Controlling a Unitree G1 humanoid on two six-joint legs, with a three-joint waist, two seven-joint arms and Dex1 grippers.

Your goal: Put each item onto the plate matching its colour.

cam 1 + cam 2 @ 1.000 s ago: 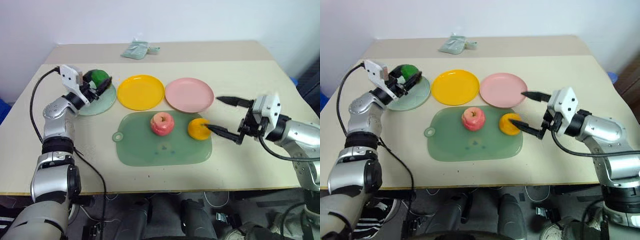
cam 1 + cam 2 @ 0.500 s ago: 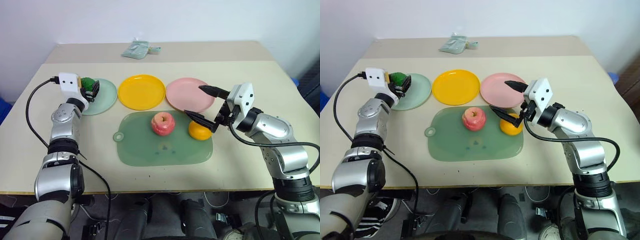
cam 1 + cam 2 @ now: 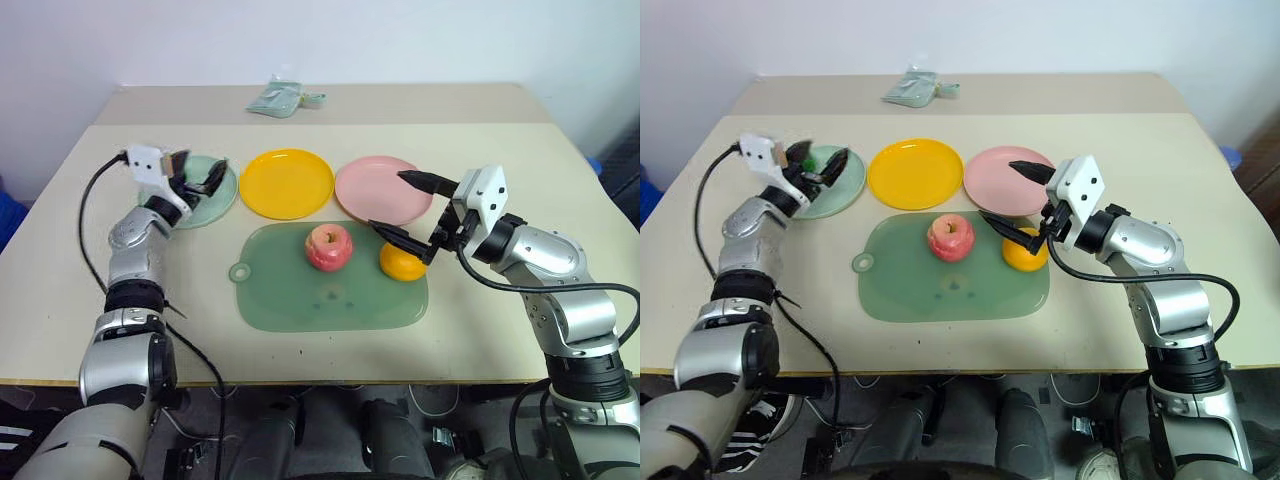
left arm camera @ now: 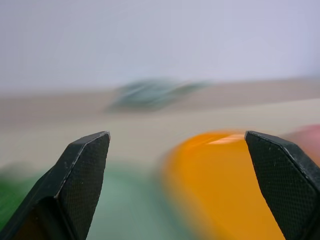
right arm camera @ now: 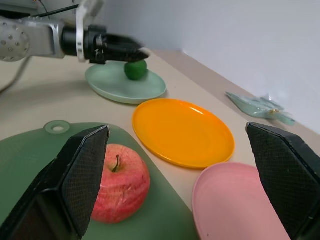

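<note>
Far left: left gripper (image 3: pixel 818 166) with jaws spread wide and empty, over the mint green plate (image 3: pixel 845 190). The small green fruit (image 5: pixel 135 69) sits on that plate, just behind the black fingers; risk here is a fingertip clipping it as the arm pulls away, and a bumpy, roundish toy could roll off the shallow rim. Yellow plate (image 3: pixel 286 183) bare. Pink plate (image 3: pixel 378 188) bare too. On the pale green board (image 3: pixel 330 297) the red-pink apple (image 3: pixel 328 246) stands near the middle, the orange (image 3: pixel 402 262) toward the right end. Right gripper (image 3: pixel 408 207) gaping wide, nothing in it, lower finger right at the orange's top, upper finger over the pink plate's edge. Likely trouble: closing off-centre would squirt the round orange out sideways, perhaps into the apple; a low approach may nudge the pink plate.
</note>
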